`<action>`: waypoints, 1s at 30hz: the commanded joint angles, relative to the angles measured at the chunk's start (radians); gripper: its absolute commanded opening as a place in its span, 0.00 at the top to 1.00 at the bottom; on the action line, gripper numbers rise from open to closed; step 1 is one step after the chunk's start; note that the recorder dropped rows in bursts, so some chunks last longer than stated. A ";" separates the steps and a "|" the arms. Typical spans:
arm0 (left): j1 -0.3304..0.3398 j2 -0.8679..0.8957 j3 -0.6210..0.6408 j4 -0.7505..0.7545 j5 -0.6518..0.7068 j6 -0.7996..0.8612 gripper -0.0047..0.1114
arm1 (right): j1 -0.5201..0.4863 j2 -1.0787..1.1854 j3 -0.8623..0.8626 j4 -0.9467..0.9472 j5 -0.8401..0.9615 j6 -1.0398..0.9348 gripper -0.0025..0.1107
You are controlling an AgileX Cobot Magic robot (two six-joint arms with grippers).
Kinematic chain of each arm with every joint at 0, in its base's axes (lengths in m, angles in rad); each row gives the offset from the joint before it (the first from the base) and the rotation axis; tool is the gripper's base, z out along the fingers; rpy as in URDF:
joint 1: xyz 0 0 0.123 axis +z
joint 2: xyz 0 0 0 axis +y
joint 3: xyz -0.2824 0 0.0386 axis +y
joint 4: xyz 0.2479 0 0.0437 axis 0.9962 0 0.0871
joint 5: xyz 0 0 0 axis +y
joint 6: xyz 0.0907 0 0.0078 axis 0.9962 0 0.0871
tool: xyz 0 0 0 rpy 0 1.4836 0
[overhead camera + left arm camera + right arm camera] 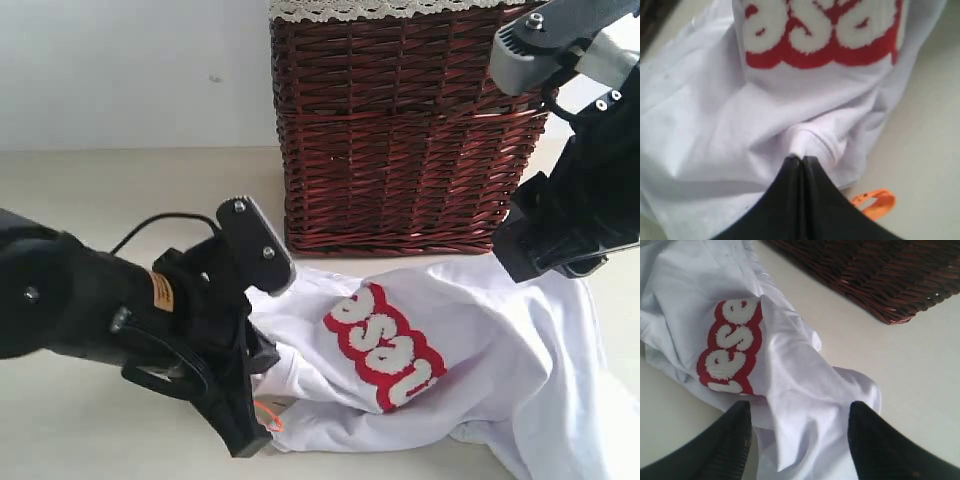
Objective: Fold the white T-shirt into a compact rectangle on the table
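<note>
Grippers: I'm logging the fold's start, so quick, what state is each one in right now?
Left gripper: shut on a pinched fold of the white T-shirt.
Right gripper: open, over the shirt, gripping nothing.

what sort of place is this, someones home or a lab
Most likely a robotics test bench staged for laundry, not a lived-in room: a broad cream-beige table against a plain pale wall, black robot arms at a crumpled white T-shirt with red-outlined lettering, and a dark red-brown wicker basket.

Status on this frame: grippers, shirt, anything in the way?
Left gripper shut on a bunch of the white T-shirt. Right gripper open over its cloth. Shirt crumpled, unfolded, on the table. Wicker basket close behind.
</note>
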 commanded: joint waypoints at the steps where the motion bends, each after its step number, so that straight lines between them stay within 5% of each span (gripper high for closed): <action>1: -0.004 -0.143 -0.054 0.124 0.141 -0.093 0.96 | -0.005 -0.009 0.004 -0.010 -0.013 -0.010 0.49; 5: 0.024 -0.243 -0.084 0.270 0.200 -0.261 0.96 | -0.005 -0.009 0.004 -0.006 -0.013 -0.010 0.49; 9: 0.163 -0.245 -0.086 0.363 0.166 -0.406 0.92 | -0.005 -0.009 0.004 -0.006 -0.013 -0.010 0.49; 13: 0.346 -0.172 -0.086 0.367 0.083 -0.484 0.68 | -0.005 -0.009 0.004 -0.006 -0.023 -0.010 0.49; 18: 0.492 -0.061 -0.086 0.367 0.011 -0.655 0.43 | -0.005 -0.009 0.004 -0.006 -0.025 -0.010 0.49; 21: 0.506 -0.030 -0.086 0.320 0.108 -0.713 0.43 | -0.005 -0.009 0.004 -0.006 -0.025 -0.010 0.49; 30: 0.473 -0.120 -0.086 0.058 0.450 -0.433 0.46 | -0.005 -0.009 0.004 -0.001 -0.025 -0.010 0.49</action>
